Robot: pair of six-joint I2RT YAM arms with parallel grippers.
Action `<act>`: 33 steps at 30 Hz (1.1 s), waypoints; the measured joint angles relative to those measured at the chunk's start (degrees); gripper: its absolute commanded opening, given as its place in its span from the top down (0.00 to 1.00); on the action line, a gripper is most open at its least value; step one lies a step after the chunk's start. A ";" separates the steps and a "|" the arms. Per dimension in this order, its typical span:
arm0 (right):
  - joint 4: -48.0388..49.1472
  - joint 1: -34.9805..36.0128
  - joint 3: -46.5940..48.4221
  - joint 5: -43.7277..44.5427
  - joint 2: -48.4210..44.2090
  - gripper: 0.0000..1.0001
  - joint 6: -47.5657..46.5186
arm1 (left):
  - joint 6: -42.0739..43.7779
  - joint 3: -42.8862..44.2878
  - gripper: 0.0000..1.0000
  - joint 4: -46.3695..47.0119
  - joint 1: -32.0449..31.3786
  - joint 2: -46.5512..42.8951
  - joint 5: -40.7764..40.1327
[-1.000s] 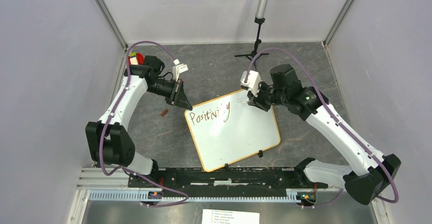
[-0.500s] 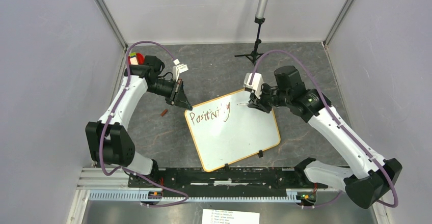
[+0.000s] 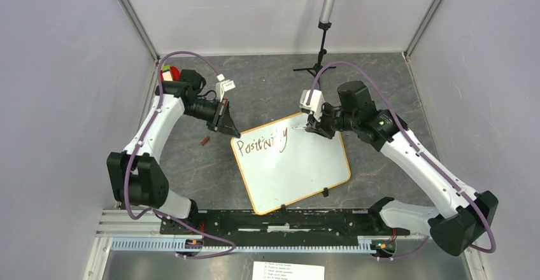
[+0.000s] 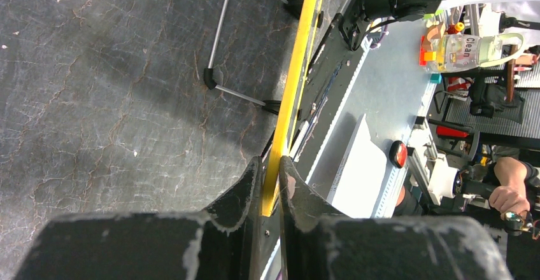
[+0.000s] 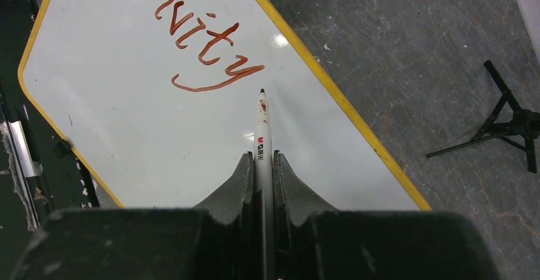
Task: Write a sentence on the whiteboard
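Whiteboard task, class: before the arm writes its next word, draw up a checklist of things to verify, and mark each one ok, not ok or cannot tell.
1. Right claw shut on the marker: ok.
2. Marker tip bare, cap off: ok.
3. Left claw pinching the whiteboard by its yellow rim: ok.
4. First word of the sentence, "Positivity", finished: ok.
5. Bare white space below that word for the second line: ok.
6. Marker tip touching the board: cannot tell.
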 measured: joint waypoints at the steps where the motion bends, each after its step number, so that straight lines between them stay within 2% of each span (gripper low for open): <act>1: 0.31 0.13 0.00 0.22 0.11 1.00 0.00 | 0.00 0.00 0.98 0.00 -0.04 0.00 0.00; 16: 1.88 1.18 -0.33 4.66 1.75 1.00 0.13 | 0.00 0.00 0.98 0.02 -0.11 0.00 -0.09; 33: 0.20 5.62 -5.70 5.77 -0.72 1.00 -0.85 | 0.00 0.00 0.98 0.02 -0.22 0.02 -0.55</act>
